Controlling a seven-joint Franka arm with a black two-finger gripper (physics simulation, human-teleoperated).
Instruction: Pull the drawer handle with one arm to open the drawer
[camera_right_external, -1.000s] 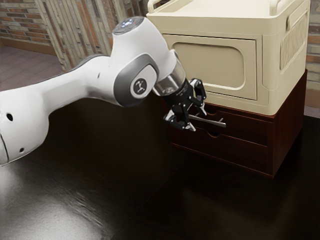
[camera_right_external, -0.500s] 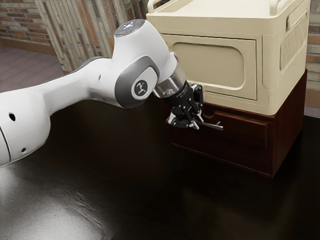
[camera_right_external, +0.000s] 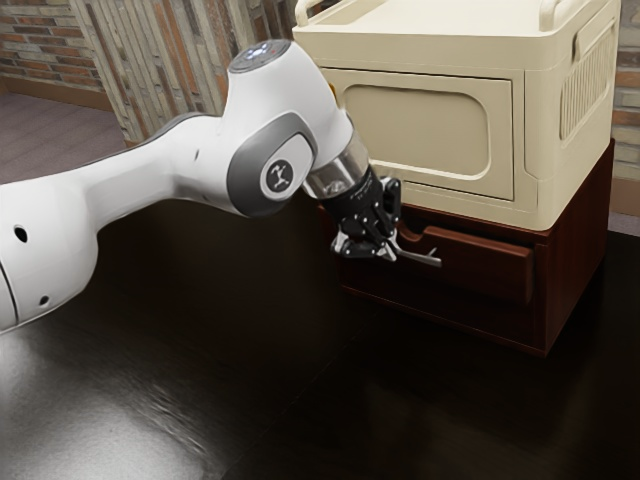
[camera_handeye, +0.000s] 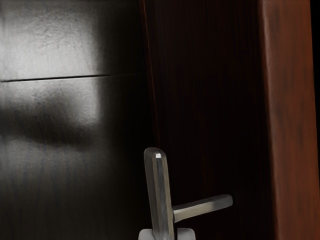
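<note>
In the middle of the exterior view, just left of the red-brown cabinet (camera_right_external: 578, 245), the gripper (camera_right_external: 372, 250) points down and toward the view's right, its fingers (camera_handeye: 186, 234) clamped on the drawer handle (camera_right_external: 424, 259). The free end of this thin metal handle juts out beyond the fingers toward the frame's right. The drawer (camera_right_external: 490, 265), right of centre, is partly open: its front stands out from the cabinet, most plainly at the end toward the frame's right.

At the upper right, a cream box (camera_right_external: 430, 130) sits on top of the cabinet, with a rounded recessed panel on its front and a slatted grille on its side. The white arm (camera_right_external: 150, 172) comes in from the left edge and bends down to the gripper at the centre. Across the lower part of the frame lies the dark, glossy table (camera_right_external: 250, 400), with a bright sheen at the lower left. A brick wall (camera_right_external: 50, 45) shows at the upper left.

In the wrist view, the handle's bar runs out from between the two fingertips, and a shorter post branches from it beside them. Beyond the bar are dark wood and the shiny tabletop, crossed by a thin seam (camera_handeye: 60, 78).
</note>
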